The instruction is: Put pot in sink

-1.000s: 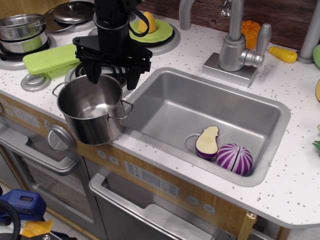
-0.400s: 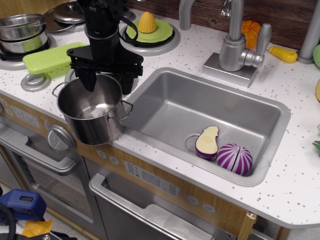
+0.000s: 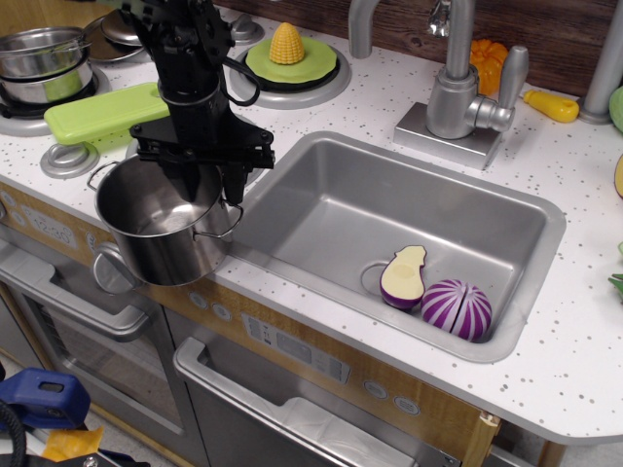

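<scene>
Table [image 3: 409, 88] first, folks: white and speckled, it is filling most of the frame. Set into it at centre and right, the sink [image 3: 341, 209] is sitting as a wide grey basin with rounded corners. Lying in its lower right corner are a halved eggplant [image 3: 403, 276] and, just beside it, a striped purple onion half [image 3: 458, 308].

Moving down in size, the black robot arm [image 3: 190, 68] is reaching down from the upper left of the frame. Right under it, the pot [image 3: 161, 222] is standing at left centre, shiny and lidless, at the front edge of the table just left of the sink's left rim and outside the basin. It is looking slightly tilted toward the lower left.

Now the gripper [image 3: 207, 180]: its jaws are dipping at the pot's far rim, one finger seemingly inside the wall and one at the sink side, set narrowly, though whether they are actually clamping the rim I cannot tell.

Smaller things: a lime green block [image 3: 97, 114] is lying at upper left behind the pot, a second steel pot [image 3: 44, 60] is standing in the far upper left corner, and a corn cob [image 3: 285, 43] is resting on a green plate [image 3: 319, 60] at top centre.
</scene>
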### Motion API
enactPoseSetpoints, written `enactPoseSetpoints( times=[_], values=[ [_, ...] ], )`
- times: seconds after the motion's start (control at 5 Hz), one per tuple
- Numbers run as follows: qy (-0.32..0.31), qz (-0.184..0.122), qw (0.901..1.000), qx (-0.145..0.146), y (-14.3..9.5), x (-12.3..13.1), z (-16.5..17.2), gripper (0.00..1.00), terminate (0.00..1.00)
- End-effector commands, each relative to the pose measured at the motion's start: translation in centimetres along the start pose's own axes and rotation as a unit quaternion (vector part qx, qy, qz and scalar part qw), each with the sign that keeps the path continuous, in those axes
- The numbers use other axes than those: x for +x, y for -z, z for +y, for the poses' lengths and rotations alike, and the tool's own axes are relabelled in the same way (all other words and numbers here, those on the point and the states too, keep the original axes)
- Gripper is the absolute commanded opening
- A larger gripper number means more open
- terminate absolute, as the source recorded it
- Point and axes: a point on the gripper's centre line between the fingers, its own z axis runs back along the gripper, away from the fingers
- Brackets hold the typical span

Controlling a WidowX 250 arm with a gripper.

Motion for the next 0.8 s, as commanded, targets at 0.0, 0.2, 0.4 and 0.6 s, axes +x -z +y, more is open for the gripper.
enactPoseSetpoints(
  times=[0.0, 0.2, 0.4, 0.6],
  values=[
    [0.006, -0.008, 0.9997, -0.022, -0.1, 0.7, -1.0, 0.00, 0.00],
    [0.029, -0.010, 0.9993, -0.020, -1.0, 1.1, -2.1, 0.00, 0.00],
    [0.062, -0.017, 0.9977, -0.020, -2.2, 0.8, -3.8, 0.00, 0.00],
    [0.084, -0.032, 0.9959, -0.012, -3.2, 1.5, -6.0, 0.00, 0.00]
  ],
)
